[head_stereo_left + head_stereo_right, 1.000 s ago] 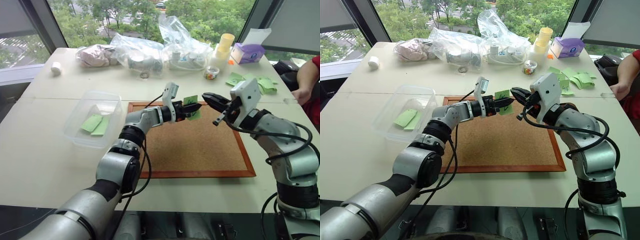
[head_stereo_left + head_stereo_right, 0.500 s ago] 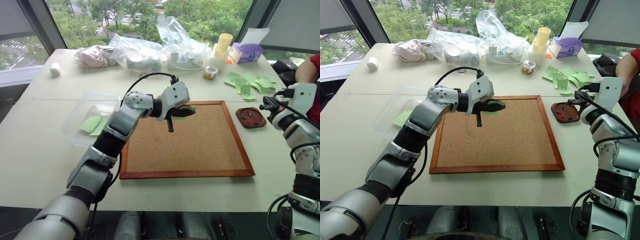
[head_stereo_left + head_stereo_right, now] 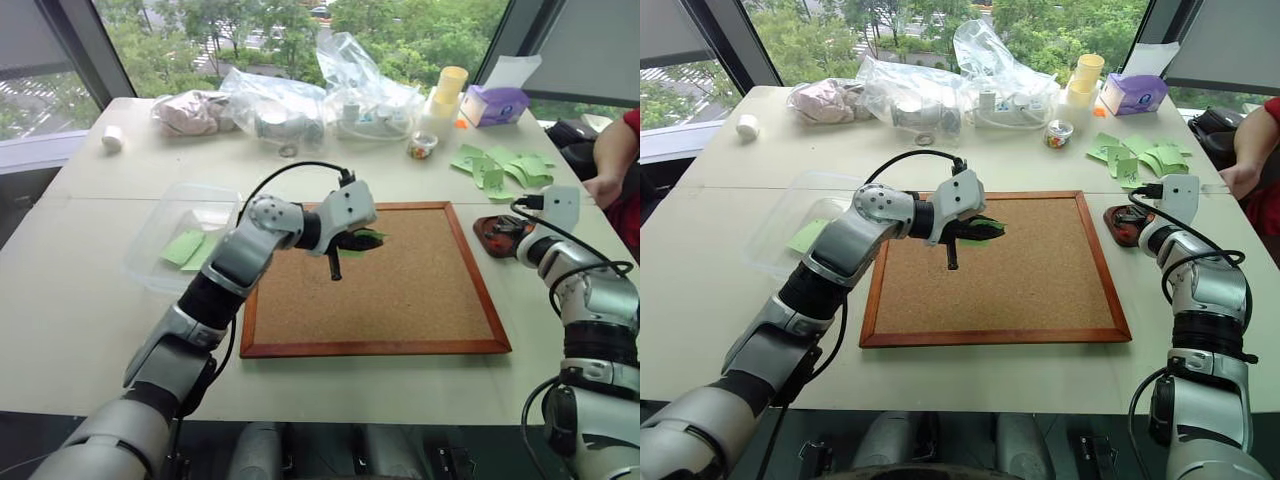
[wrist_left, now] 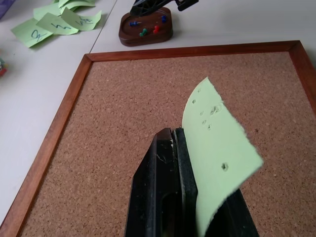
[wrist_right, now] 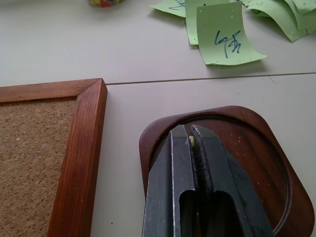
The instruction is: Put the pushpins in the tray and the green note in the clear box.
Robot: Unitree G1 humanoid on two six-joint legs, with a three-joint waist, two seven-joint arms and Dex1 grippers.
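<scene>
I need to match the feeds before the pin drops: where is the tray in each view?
Left eye: tray at right, just past the cork board's right frame.
Right eye: at right, same spot.
Left wrist: beyond the board's frame.
Right wrist: directly under the right gripper, beside the frame corner.
Shared landmark: the cork board's frame.

So the cork board sits about mid-counter toward the near edge, with the clear box just off its left side and the tray just off its right side, pushpins in it. Behind the tray there's a loose bunch of paper slips, and along the far edge a row of plastic bags. The left tool hangs over the board's far part with the green note in it, and the right tool is over the tray.
</scene>
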